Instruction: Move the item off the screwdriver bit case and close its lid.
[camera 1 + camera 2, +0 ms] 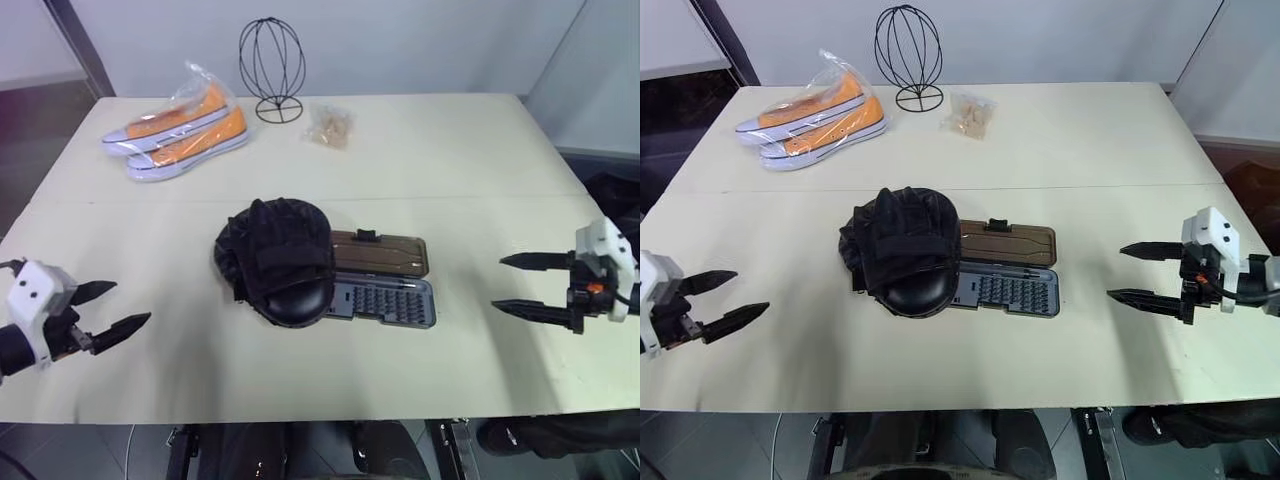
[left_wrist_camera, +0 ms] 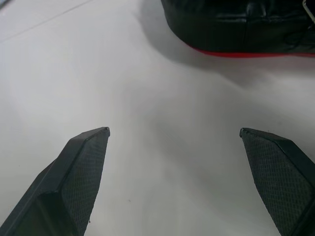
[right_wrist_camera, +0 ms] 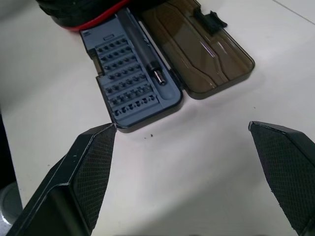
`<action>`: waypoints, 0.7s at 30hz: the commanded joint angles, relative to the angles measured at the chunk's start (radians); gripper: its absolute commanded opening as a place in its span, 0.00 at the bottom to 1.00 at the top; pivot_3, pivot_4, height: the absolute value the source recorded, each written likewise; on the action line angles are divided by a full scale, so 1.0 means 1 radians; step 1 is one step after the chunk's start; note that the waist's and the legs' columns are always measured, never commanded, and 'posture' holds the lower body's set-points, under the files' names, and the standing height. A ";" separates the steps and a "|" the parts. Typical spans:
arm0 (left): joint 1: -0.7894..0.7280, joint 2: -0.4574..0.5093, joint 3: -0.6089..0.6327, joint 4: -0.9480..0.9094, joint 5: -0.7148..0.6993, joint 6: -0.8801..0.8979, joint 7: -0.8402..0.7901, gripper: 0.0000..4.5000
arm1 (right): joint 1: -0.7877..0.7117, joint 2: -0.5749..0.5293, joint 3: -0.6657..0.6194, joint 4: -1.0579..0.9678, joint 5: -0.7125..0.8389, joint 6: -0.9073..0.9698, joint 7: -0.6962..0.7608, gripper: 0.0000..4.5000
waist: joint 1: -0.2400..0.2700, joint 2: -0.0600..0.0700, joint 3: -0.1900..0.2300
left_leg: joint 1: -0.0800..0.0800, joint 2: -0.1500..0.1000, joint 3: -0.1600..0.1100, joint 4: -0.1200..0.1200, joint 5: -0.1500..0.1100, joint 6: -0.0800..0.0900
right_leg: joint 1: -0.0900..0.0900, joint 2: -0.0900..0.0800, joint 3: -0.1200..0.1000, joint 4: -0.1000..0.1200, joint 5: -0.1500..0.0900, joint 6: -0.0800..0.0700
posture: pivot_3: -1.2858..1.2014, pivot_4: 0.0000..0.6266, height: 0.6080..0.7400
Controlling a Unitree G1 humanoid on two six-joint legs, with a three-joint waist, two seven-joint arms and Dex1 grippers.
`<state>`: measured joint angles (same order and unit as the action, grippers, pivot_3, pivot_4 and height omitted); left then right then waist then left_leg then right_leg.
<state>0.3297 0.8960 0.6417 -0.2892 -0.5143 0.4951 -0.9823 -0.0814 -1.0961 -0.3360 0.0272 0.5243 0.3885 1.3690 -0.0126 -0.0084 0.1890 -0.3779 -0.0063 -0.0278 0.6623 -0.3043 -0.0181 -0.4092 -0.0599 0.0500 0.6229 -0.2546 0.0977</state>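
The black padded mitt (image 1: 275, 260) rests mid-table (image 1: 450, 160), covering the left end of the open screwdriver bit case (image 1: 385, 300); its lid (image 1: 380, 253) lies flat behind. Left gripper (image 1: 108, 310) and right gripper (image 1: 510, 283) hover well apart either side, jaws wide, empty.

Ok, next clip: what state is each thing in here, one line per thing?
screwdriver bit case: open, left end covered.
lid: folded back flat on the table.
mitt: lying across the case's left end.
left gripper: open, holding nothing.
right gripper: open, holding nothing.
orange sneakers: in a clear bag.
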 commanded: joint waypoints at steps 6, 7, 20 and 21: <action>-0.056 -0.026 0.014 0.002 0.001 -0.005 0.062 0.99 | 0.004 0.004 -0.013 -0.006 -0.026 -0.030 -0.022 1.00 | 0.000 0.000 0.000 | 0.000 0.000 0.000 0.000 0.000 0.000 | 0.000 0.000 0.000 0.000 0.000 0.000 | 0.52 0.24 1.00; -0.063 -0.028 0.012 -0.002 -0.010 0.007 0.066 0.99 | 0.009 0.006 -0.013 -0.012 -0.028 -0.031 -0.026 1.00 | 0.001 0.000 0.000 | 0.000 0.000 0.000 0.000 0.000 0.000 | 0.000 0.000 0.000 0.000 0.000 0.000 | 0.52 0.24 1.00; -0.186 0.055 -0.008 -0.276 -0.348 0.286 0.036 0.99 | -0.332 0.038 0.153 -0.239 0.086 0.160 -0.071 1.00 | -0.008 0.000 0.000 | 0.001 -0.001 0.000 0.001 0.000 0.000 | -0.001 0.000 0.000 0.005 0.000 0.001 | 0.52 0.24 1.00; -0.199 0.078 -0.007 -0.297 -0.395 0.317 0.023 0.99 | -0.396 0.060 0.196 -0.253 0.087 0.181 -0.079 1.00 | -0.008 0.000 0.000 | 0.001 -0.001 0.000 0.001 0.000 0.000 | -0.001 0.000 0.000 0.005 0.000 0.001 | 0.52 0.24 1.00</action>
<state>0.1437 0.9438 0.6087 -0.5285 -0.8179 0.7609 -0.9409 -0.4199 -1.0557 -0.1823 -0.1782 0.5838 0.5409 1.3001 -0.0209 -0.0083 0.1893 -0.3764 -0.0070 -0.0275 0.6630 -0.3040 -0.0185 -0.4105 -0.0595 0.0495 0.6285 -0.2540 0.0989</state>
